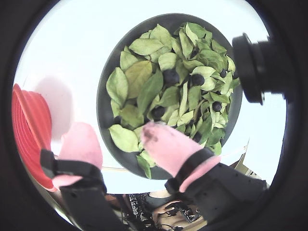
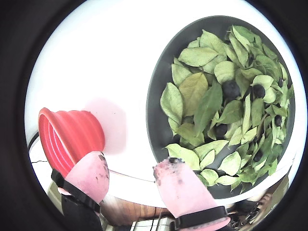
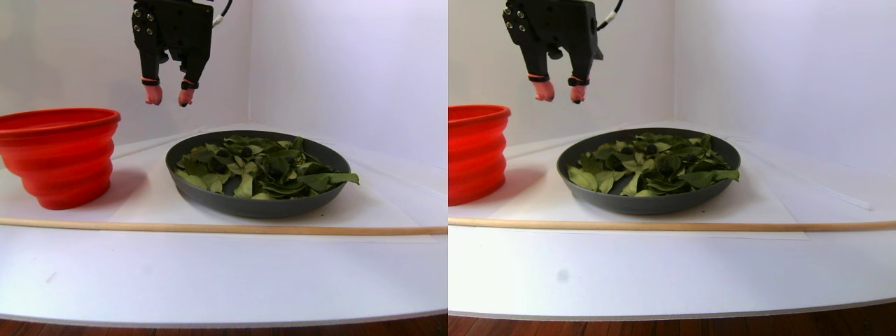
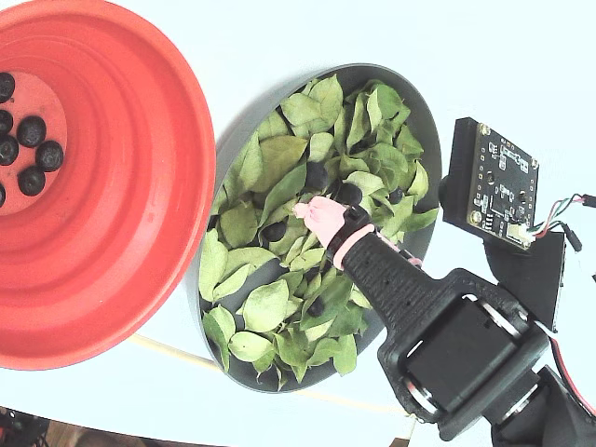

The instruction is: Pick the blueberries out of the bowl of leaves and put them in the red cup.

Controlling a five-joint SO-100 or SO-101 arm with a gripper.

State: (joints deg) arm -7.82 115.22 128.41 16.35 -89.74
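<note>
The gripper (image 3: 167, 96) hangs high over the bowl (image 3: 210, 198), left of middle in the left half of the stereo pair view. Its pink fingers (image 1: 166, 144) are nearly closed and hold nothing.

The bowl is full of leaves (image 1: 144, 91). Some blueberries (image 1: 170, 76) peek out between them near the middle of a wrist view. More berries already lie in the red cup (image 4: 121, 307), at the far left of the fixed view.

To do this well, I think the gripper should go straight down over one berry that shows, like the big one, and close softly so it does not squash it or grab a leaf.

I see no words or labels I can read.
</note>
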